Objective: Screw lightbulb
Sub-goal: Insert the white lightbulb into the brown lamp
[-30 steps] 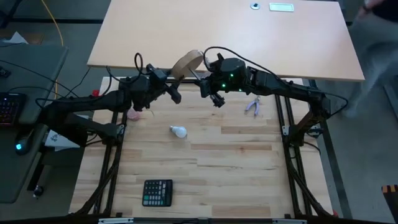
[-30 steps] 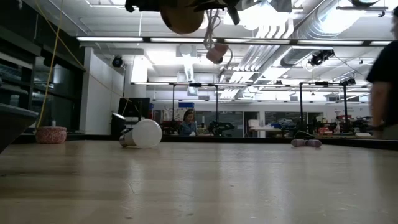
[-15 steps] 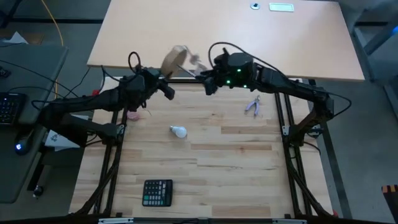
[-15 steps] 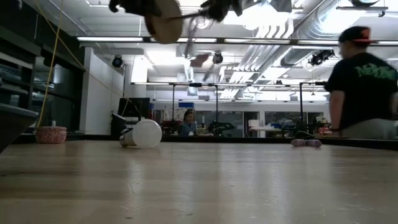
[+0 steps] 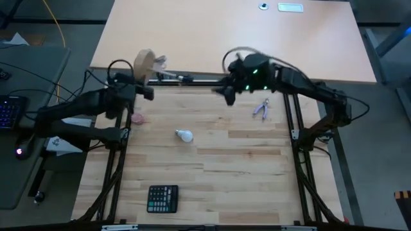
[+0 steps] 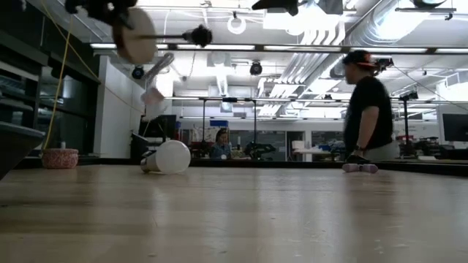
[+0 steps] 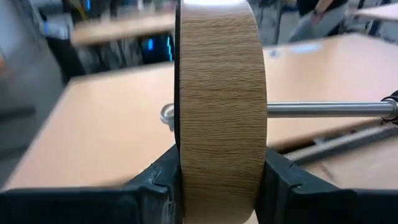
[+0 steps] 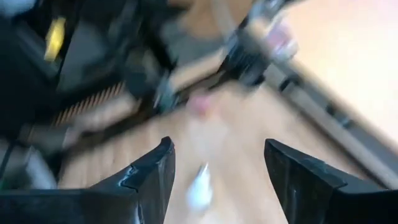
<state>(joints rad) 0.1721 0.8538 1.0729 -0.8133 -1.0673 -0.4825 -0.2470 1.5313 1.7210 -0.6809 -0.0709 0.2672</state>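
Observation:
The white lightbulb [image 5: 184, 135] lies on its side on the wooden table, left of the middle; it also shows in the low view [image 6: 170, 156] and the right wrist view [image 8: 200, 186]. My left gripper [image 5: 140, 77] is high over the table's far left, shut on a round wooden disc [image 5: 145, 63] with a metal rod [image 5: 173, 77] ending in a black socket [image 6: 197, 35]. A pale bundled cord hangs from the disc. My right gripper [image 5: 228, 94] is open and empty, high over the far middle. My left gripper pinches the wooden disc between its two fingers, one finger [image 7: 158, 180] on each flat face, at the rim's lower part [image 7: 221, 168]. The disc stands on edge, lifted clear of the table. Its rod [image 7: 323, 109] sticks out level toward the table's right.
A black calculator [image 5: 162, 198] lies near the front edge. Small purple pliers [image 5: 261, 109] lie at the far right and a pink thing [image 5: 138, 118] at the far left. A large pale table [image 5: 231, 38] stands behind. A person [image 6: 365, 109] is in the room beyond.
My left gripper has carried the wooden disc toward the table's left edge, and the disc has turned so that its rod points right. My right gripper has drawn a little toward the right, apart from the disc. A person has walked across the room behind.

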